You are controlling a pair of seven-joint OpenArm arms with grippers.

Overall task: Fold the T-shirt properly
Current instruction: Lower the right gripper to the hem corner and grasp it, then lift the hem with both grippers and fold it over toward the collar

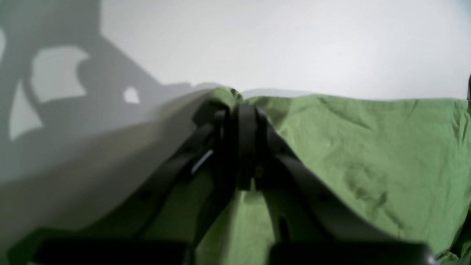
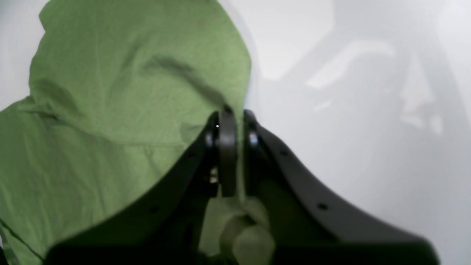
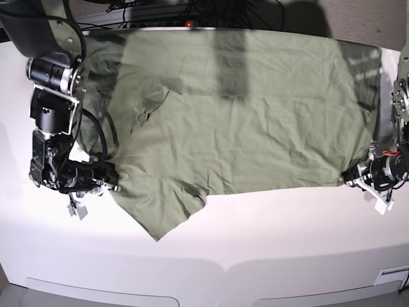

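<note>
The sage-green T-shirt [image 3: 243,115] lies spread flat across the white table, sleeve and shoulder end at the base view's left, hem at its right. My right gripper [image 3: 115,185] sits at the shirt's near left edge beside the sleeve. In the right wrist view the right gripper [image 2: 235,121] is shut, with a fold of the T-shirt [image 2: 110,110] pinched between its fingers. My left gripper [image 3: 350,177] is at the near right hem corner. Close up, the left gripper [image 1: 235,110] is shut on the edge of the T-shirt [image 1: 368,147], which bunches over its tips.
The white table [image 3: 255,249] shows bare in front of the shirt down to its near edge. Dark cables [image 3: 192,9] run along the far edge. The shirt's far side reaches almost to that edge. Arm shadows fall across the cloth.
</note>
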